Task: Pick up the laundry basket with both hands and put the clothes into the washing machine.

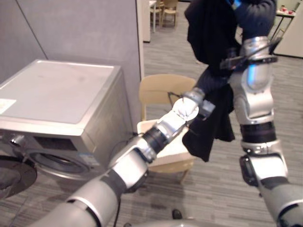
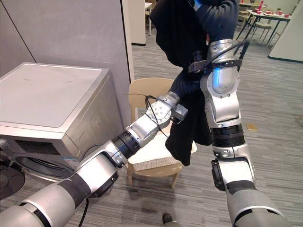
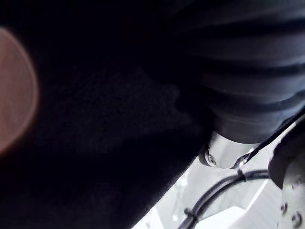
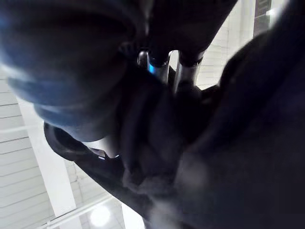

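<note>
A black garment (image 1: pixel 208 28) hangs high in front of me, its lower end (image 2: pixel 182 142) dangling over the white laundry basket (image 2: pixel 151 153). My right hand (image 1: pixel 255 16) is raised at the top with the cloth bunched in it. In the right wrist view its fingers (image 4: pixel 162 71) curl into the dark cloth (image 4: pixel 228 157). My left hand (image 2: pixel 182 85) reaches into the garment's middle, and the cloth buries it past the dark cover (image 3: pixel 248 71). The basket rests on a wooden chair (image 1: pixel 161 87).
The silver washing machine (image 1: pixel 57 94) stands at the left against a grey partition, its round door (image 1: pixel 14 175) swung open at the lower left. More chairs and tables (image 2: pixel 267 14) stand far back. Grey carpet lies around the chair.
</note>
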Controlling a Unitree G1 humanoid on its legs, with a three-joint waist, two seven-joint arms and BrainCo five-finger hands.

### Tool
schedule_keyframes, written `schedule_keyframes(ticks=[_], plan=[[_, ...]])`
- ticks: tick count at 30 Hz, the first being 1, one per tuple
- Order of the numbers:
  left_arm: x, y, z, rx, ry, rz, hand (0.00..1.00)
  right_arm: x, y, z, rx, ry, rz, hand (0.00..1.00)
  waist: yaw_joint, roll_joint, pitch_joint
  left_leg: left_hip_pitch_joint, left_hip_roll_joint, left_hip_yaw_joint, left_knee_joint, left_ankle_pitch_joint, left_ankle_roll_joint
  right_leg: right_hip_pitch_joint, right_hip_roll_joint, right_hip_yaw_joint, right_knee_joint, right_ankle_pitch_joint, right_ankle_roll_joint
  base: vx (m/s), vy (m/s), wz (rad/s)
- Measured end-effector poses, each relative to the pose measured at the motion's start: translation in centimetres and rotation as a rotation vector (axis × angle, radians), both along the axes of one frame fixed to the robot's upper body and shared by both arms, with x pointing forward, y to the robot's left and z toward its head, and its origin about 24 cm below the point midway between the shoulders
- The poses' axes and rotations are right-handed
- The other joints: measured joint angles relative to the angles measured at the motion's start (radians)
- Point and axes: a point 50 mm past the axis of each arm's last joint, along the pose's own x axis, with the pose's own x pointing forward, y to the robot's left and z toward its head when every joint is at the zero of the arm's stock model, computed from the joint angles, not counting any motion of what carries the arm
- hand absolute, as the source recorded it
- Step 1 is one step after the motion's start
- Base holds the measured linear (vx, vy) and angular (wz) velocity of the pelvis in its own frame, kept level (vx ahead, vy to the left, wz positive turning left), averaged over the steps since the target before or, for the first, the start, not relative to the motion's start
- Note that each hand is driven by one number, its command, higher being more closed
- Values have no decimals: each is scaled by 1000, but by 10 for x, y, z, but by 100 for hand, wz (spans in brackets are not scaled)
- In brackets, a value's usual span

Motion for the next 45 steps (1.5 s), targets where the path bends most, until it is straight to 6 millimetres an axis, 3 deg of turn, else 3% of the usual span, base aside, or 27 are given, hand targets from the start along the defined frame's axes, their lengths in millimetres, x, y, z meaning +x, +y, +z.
schedule_keyframes(ticks=[1,5,6,8,10,12,14,16,17,19,21,23,24,27,30,32,35,39,42,45], plan=[[2,3,1,5,-10,12,100,-3,-6,0,12,-10,-20,0,0,0,0,0,0,0,0,0,1,0,0,-1,0,0,-1,18,-1,3],[19,35,13,-3,-70,132,100,-23,-79,-5,133,-40,-263,0,-1,2,3,0,-2,0,1,-3,5,0,-2,-1,1,1,-2,0,0,0],[22,42,16,-2,-88,150,100,-27,-90,-6,144,-40,-302,0,-1,3,5,0,-2,0,1,-3,5,0,-2,-1,1,1,-2,0,0,0],[22,66,32,18,-208,208,100,-46,-128,-22,156,-5,-453,0,-2,7,7,-1,0,-1,0,-5,6,0,0,-5,3,-3,-4,0,0,0],[15,81,42,9,-297,228,100,-66,-151,-36,197,-1,-552,0,-1,13,9,0,-4,-1,5,-5,6,0,1,-9,12,-8,2,28,-1,6],[13,108,42,-11,-334,295,100,-94,-180,-48,278,-21,-681,0,0,22,11,5,-5,-3,5,-5,6,1,0,-16,26,-16,2,25,-1,11],[12,153,35,51,-382,423,100,-130,-211,-78,357,19,-842,0,-2,24,12,9,-3,-9,5,-6,5,0,1,-29,49,-37,0,1,-10,12],[9,181,31,64,-391,499,100,-148,-223,-98,389,72,-922,0,-2,29,11,11,-2,-10,5,-8,2,1,2,-32,54,-47,2,-10,-10,5],[2,207,32,63,-416,578,100,-162,-229,-118,407,141,-982,0,-1,35,11,12,-3,-10,2,-15,-1,1,1,-32,55,-48,1,-20,-2,3],[-5,225,36,49,-443,632,100,-171,-231,-135,422,200,-1007,0,0,40,11,11,-3,-11,0,-18,0,1,0,-33,55,-49,-2,-7,4,2],[-33,263,52,-19,-546,750,100,-188,-230,-175,478,340,-1049,0,2,51,5,3,-5,-20,0,-20,2,1,-4,-42,52,-51,-4,-2,8,10],[-54,280,56,-63,-607,807,100,-200,-226,-198,517,420,-1074,0,3,58,2,-2,-7,-31,0,-18,1,3,-8,-54,52,-51,-3,23,5,19],[-74,295,55,-87,-649,869,100,-209,-222,-215,556,481,-1087,0,4,67,-5,-5,-7,-39,0,-16,5,5,-10,-61,53,-52,-5,53,5,19],[-131,334,26,-164,-640,1114,100,-237,-205,-261,656,659,-1111,0,29,92,-23,-8,-15,-52,1,-16,7,7,-19,-72,55,-60,-6,66,8,13],[-160,353,-2,-172,-545,1292,100,-251,-189,-297,777,784,-1084,0,48,95,-28,-4,-16,-66,4,-17,8,19,-22,-88,59,-69,-6,28,5,17],[-184,365,-28,-154,-438,1441,100,-246,-179,-321,830,896,-1001,0,64,93,-35,4,-17,-68,3,-18,10,22,-26,-90,72,-77,-6,-12,-2,6],[-204,364,-45,-138,-352,1551,100,-233,-165,-329,812,956,-890,0,85,93,-38,19,-16,-67,0,-31,19,43,-31,-96,68,-81,-11,-37,12,7],[-225,357,-47,-109,-343,1632,100,-221,-145,-340,780,1043,-748,0,88,88,-42,22,-1,-18,0,-33,22,68,-38,-134,63,-94,-3,-66,6,28],[-227,354,-53,-115,-292,1643,100,-212,-131,-346,774,1091,-661,0,114,92,-44,34,8,3,0,-33,22,77,-37,-145,62,-93,-3,-17,-7,14],[-224,348,-65,-108,-213,1606,100,-202,-111,-352,753,1147,-565,0,113,97,-44,39,16,4,5,-33,21,93,-37,-170,62,-96,-5,-6,-21,20]])
